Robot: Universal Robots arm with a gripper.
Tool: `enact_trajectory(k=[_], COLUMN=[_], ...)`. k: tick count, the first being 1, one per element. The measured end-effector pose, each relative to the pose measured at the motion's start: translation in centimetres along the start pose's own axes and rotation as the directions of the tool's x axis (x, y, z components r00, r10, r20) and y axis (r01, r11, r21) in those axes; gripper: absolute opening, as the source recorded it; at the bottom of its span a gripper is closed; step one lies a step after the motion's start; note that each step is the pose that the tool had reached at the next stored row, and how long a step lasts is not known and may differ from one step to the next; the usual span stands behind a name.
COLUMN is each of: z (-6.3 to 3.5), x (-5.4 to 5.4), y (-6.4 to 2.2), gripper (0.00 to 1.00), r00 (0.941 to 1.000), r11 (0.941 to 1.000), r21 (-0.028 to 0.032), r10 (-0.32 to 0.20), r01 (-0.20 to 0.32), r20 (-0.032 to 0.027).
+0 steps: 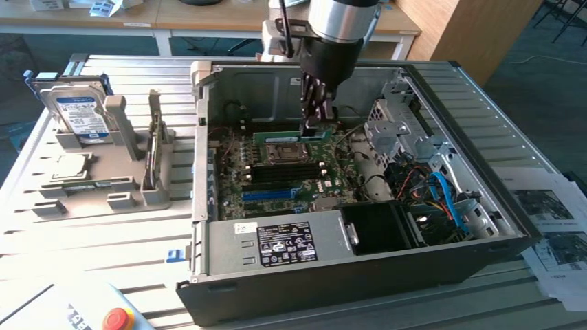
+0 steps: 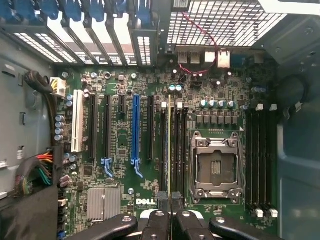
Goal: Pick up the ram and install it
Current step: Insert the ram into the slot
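**Fig.** Ram install stage, ext. + wrist views. The gripper (image 1: 315, 124) reaches down into the open case (image 1: 367, 282). The case lies on its side on the table (image 1: 101, 247), so the board (image 1: 275, 182) faces up and its slots can be met from straight above. The fingers (image 2: 162, 207) are clenched on the ram (image 1: 301, 136), pinching its top edge off-centre, toward its right end in the ext. view. This prob. keeps the stick level and leaves its contact edge free below. In the ext. view the ram is held above the board, over the slots on the near side of the socket (image 1: 280, 152), w/ its length running along the ext. view's left–right. The wrist view looks straight down the fingers. There the ram shows edge-on as a thin pale-green line btwn them, lying along a group of dark slots (image 2: 179, 145) beside the socket. It is thus parallel w/ the slot channels, the alignment needed for the edge to enter. The ram still hangs above the slots, and the slot latches are too small to judge. A second slot group (image 2: 260, 160) on the socket's other side looks empty. On the ext. view's left, well apart from the case, a rack (image 1: 119, 192) holds a drive (image 1: 81, 113) upright and a dark card (image 1: 158, 148) on edge. Parts stand this way presumably so a top-down pinch can take them. Judgement: pick-up done; install in hand, seating not confirmed.
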State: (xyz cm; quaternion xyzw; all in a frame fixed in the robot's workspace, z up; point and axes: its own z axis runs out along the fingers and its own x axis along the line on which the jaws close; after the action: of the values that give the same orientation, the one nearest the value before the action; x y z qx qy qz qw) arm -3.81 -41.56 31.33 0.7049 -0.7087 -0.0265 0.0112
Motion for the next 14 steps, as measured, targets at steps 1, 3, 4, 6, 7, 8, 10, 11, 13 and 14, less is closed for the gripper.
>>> enact_trajectory(k=[1,3,4,6,7,8,10,11,13,14], z=[0.19,0.55,0.73,1.1,1.26,1.42,1.77,1.95,2.33,2.5], x=[0.0,0.0,0.0,0.0,0.0,0.0,0.0,0.0,0.0,0.1], y=[0.0,0.01,0.01,0.01,0.01,0.01,0.0,0.0,-0.01,-0.01], gripper=[0.12,0.12,0.12,0.12,0.12,0.12,0.12,0.12,0.12,0.12], r00=[1.0,1.0,1.0,1.0,1.0,1.0,1.0,1.0,1.0,1.0], r11=[1.0,1.0,1.0,1.0,1.0,1.0,1.0,1.0,1.0,1.0], r21=[0.0,0.0001,0.0,0.0,-0.0001,0.0,0.0,0.0,0.0,0.0], r10=[0.0,0.0,0.0,0.0,0.0,0.0,0.0,0.0,0.0,0.0], r01=[0.0,0.0,0.0,0.0,0.0,0.0,0.0,0.0,0.0,0.0], r20=[-0.0001,0.0,-0.0001,-0.0001,-0.0001,-0.0001,0.0,-0.0001,0.0001,-0.0001])
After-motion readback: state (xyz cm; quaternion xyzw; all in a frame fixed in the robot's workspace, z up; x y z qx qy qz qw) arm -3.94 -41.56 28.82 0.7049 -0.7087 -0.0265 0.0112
